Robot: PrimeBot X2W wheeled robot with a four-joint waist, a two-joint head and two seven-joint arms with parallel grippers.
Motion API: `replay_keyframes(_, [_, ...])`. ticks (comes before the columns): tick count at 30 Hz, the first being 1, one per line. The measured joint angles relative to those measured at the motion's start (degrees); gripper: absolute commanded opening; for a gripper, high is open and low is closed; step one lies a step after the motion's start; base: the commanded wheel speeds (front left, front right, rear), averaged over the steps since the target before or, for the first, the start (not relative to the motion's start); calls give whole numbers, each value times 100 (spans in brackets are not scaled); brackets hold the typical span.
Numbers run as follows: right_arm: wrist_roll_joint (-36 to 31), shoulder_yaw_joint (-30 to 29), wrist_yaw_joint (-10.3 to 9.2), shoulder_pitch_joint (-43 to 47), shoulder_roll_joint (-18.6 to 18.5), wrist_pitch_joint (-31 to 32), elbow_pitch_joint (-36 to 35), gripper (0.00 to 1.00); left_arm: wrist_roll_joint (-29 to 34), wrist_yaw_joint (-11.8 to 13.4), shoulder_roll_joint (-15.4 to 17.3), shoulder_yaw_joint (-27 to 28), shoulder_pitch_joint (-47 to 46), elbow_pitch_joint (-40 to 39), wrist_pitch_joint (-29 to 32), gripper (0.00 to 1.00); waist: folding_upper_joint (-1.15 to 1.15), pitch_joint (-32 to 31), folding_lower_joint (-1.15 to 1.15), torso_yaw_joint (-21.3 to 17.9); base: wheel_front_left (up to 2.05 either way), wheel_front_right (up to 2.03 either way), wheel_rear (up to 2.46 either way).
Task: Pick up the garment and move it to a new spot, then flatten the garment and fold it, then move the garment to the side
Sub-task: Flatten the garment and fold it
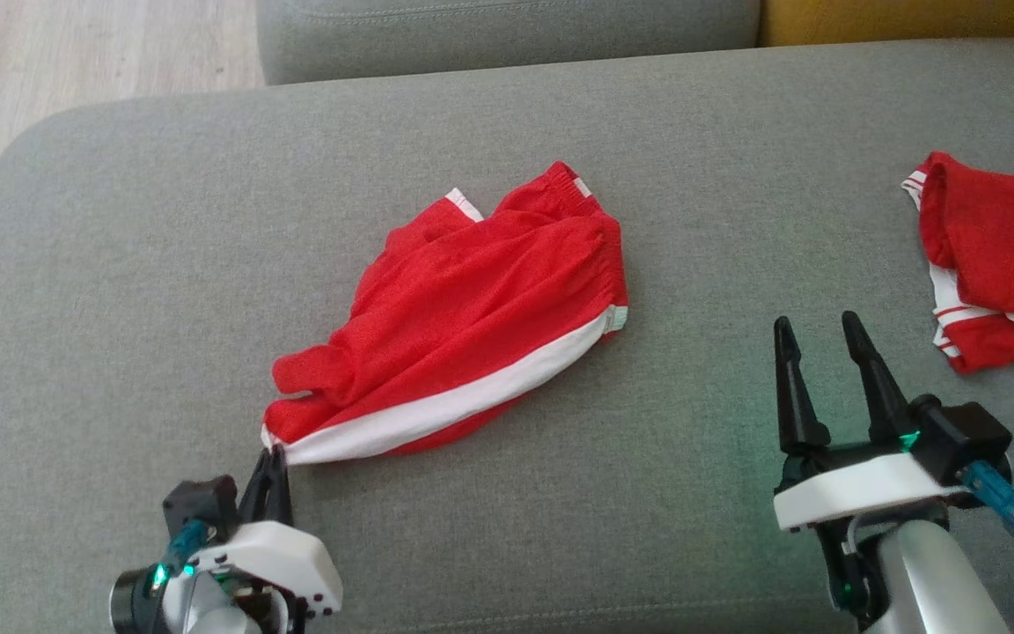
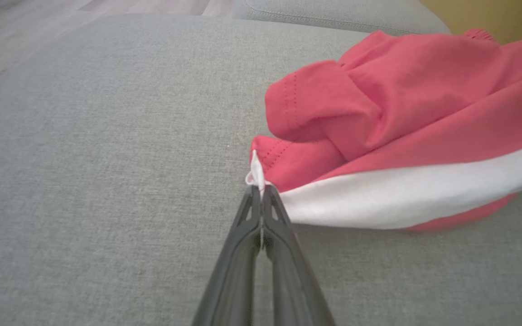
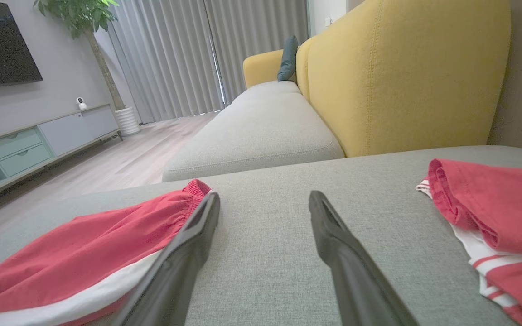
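At the tips of the left gripper (image 1: 276, 456), whose two dark tapered fingers are pressed flat together, a small tuck of white hem is pinched: this is the corner of the red shorts (image 1: 472, 308) nearest that gripper. From the pinch the shorts spread away ahead and to the right over the grey cushion (image 1: 164, 264), a coarse woven surface with a rounded edge. They lie crumpled in soft, rolled folds. Their fabric is a matte knit, with a broad white stripe (image 1: 463, 401) along the near edge and a gathered elastic waistband (image 1: 599, 229) at the far end. The right gripper (image 1: 815, 321) stands well apart to the right of the shorts, its pointed fingers spread wide with nothing between them, over bare cushion. Ahead and to the right of it lies a second red garment (image 1: 1000, 255), folded in flat layers, with thin red-and-white striped trim. A yellow backrest (image 3: 401, 77), smooth and seamed, rises beyond.
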Motion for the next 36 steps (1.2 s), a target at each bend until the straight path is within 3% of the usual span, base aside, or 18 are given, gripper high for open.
replay_keyframes(6, [-26,63,0,-1,0,0,127,100,-1,0,19,14,-68,272,-1,0,0,16,0,-9,0,0,0])
replay_keyframes(7, [-26,75,0,-2,0,0,147,100,-1,0,15,15,-93,322,-1,4,0,13,0,-16,0,0,0])
replay_keyframes(9, [-26,85,0,-3,0,0,209,100,-1,-3,-2,16,-140,376,-2,48,0,3,0,-20,0,0,0])
replay_keyframes(10, [-26,90,0,-4,0,0,252,100,-1,-5,-16,16,-169,393,-22,100,0,-4,0,-15,0,0,0])
replay_keyframes(17, [-93,235,0,-86,0,82,650,100,30,-19,-43,190,-189,105,-44,100,0,-52,0,173,0,0,0])
replay_keyframes(28, [-443,287,0,-1167,-9,349,2175,100,298,-181,-187,159,-73,-733,-49,100,0,96,0,737,0,0,0])
replay_keyframes(36, [-123,611,0,-1714,-15,327,3148,100,388,-205,-222,146,-49,-1035,-51,100,0,324,1,1151,0,0,0])
